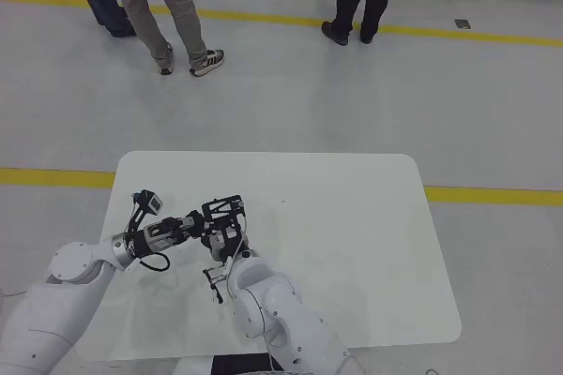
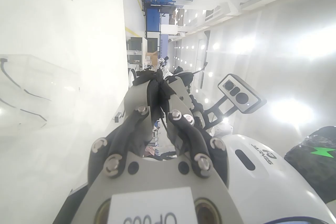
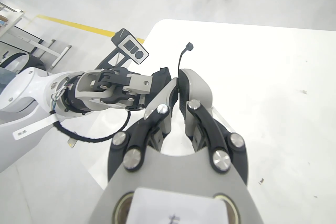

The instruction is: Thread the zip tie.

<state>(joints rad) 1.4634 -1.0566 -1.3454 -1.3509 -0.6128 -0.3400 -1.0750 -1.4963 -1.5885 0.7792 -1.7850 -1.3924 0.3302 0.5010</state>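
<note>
Top view: the left gripper [image 1: 195, 225] and the right gripper [image 1: 223, 214] meet tip to tip above the white worktop [image 1: 357, 206]. They are over its left part, about midway between the far and near edges. The thing between them is too small to make out here.

Left wrist view: the left gripper [image 2: 157, 88] has its jaws closed, black pads pressed together. Whether anything is pinched between them cannot be told. The worktop [image 2: 52, 12] lies beyond it.

Right wrist view: the right gripper [image 3: 178, 86] is clamped on the black zip tie [image 3: 180, 59], with the strap caught between its ribbed pads. The free length rises from the fingertips in a slight curve and ends in the small square head. It is held up off the worktop [image 3: 262, 64], towards the far left corner. The left gripper [image 3: 161, 75] comes in from the side, its black-padded tip just beside one finger of the right gripper
</note>
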